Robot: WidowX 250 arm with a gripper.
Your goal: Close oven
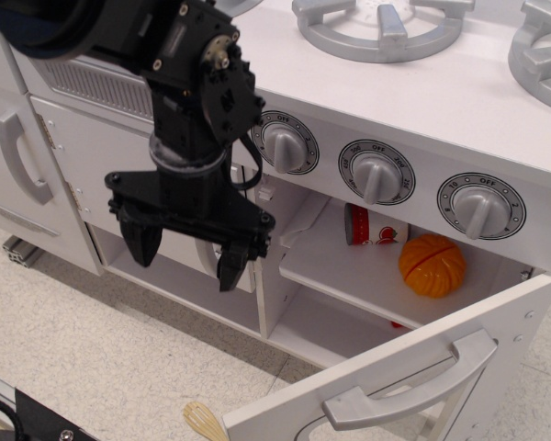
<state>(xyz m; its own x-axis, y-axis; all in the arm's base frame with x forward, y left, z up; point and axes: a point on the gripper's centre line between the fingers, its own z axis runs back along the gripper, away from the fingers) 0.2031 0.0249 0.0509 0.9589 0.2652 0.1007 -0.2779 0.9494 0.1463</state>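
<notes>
The white toy oven (367, 266) stands open under three grey dials (376, 172). Its door (413, 377) hangs down and forward at the lower right, with the wide silver bar handle (413, 390) facing out. Inside, an orange ball (432, 265) and a red-and-white can (372, 225) sit on the shelf. My black gripper (185, 255) is open and empty. It points down in front of the cupboard opening to the left of the oven, well apart from the oven door.
Silver burner rings (381, 28) sit on the stove top. A white cupboard door with a vertical grey handle (18, 156) is at the far left. A small wooden utensil (202, 421) lies on the speckled floor near the oven door's corner.
</notes>
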